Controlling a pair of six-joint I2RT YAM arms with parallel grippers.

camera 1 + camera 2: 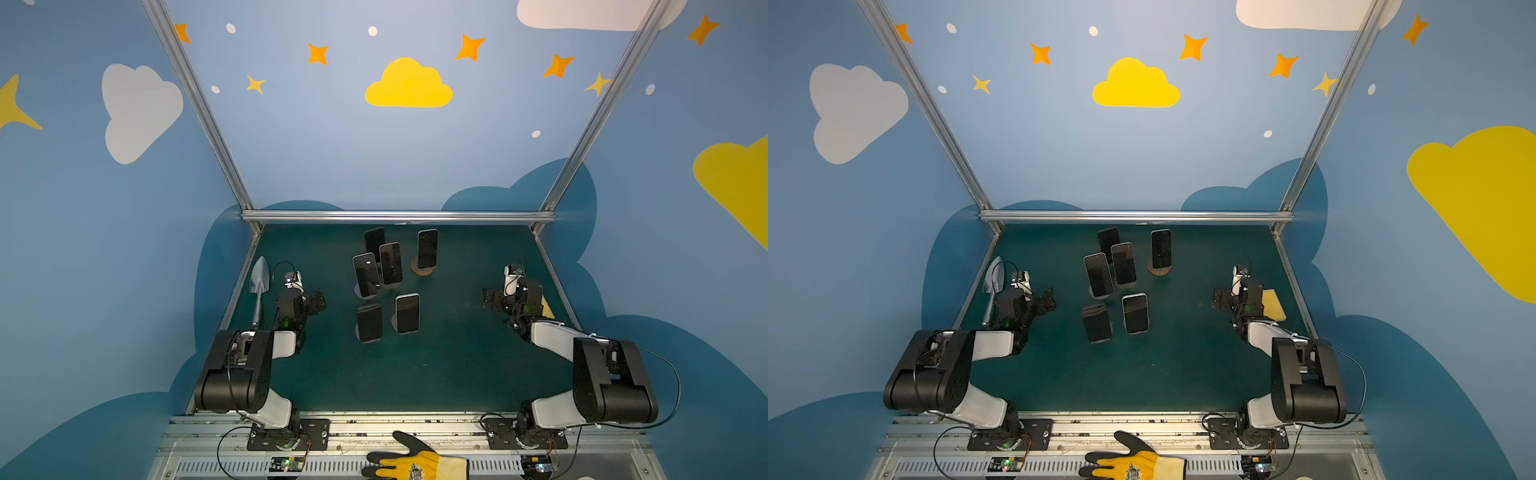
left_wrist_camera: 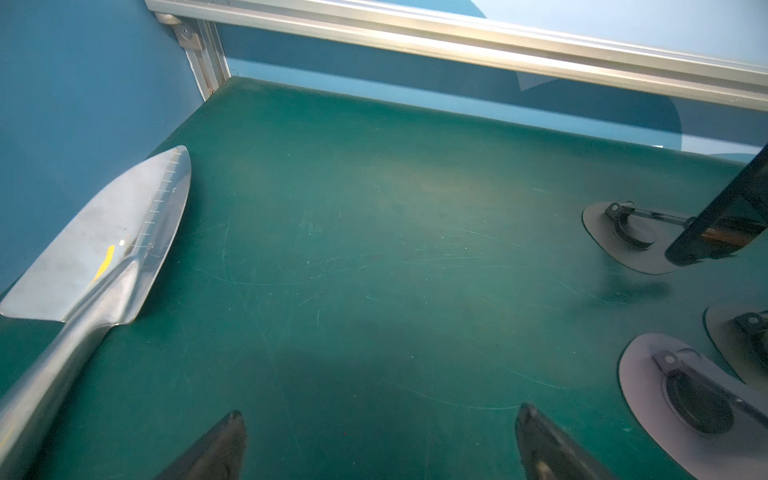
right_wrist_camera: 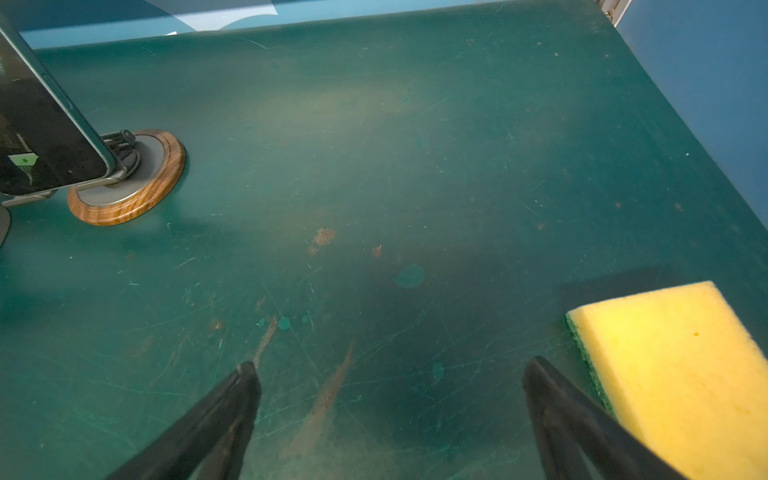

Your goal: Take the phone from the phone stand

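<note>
Several dark phones stand upright on stands in the middle of the green table (image 1: pixel 457 365) in both top views. The rearmost right phone (image 1: pixel 427 248) leans on a wood-rimmed phone stand (image 1: pixel 423 271). The right wrist view shows this phone (image 3: pixel 37 137) and its stand (image 3: pixel 137 195) off to one side. Two nearer phones (image 1: pixel 369 322) (image 1: pixel 407 313) stand side by side. My left gripper (image 1: pixel 320 301) (image 2: pixel 380 415) is open, left of the group, over bare mat. My right gripper (image 1: pixel 490 298) (image 3: pixel 392 365) is open, well right of the phones, holding nothing.
A metal trowel (image 1: pixel 259 286) (image 2: pixel 104 232) lies along the left wall. A yellow sponge (image 1: pixel 1273 305) (image 3: pixel 673 365) lies beside my right gripper near the right wall. A yellow and black glove (image 1: pixel 415 461) rests on the front rail. Grey stand bases (image 2: pixel 648 374) show beside my left gripper.
</note>
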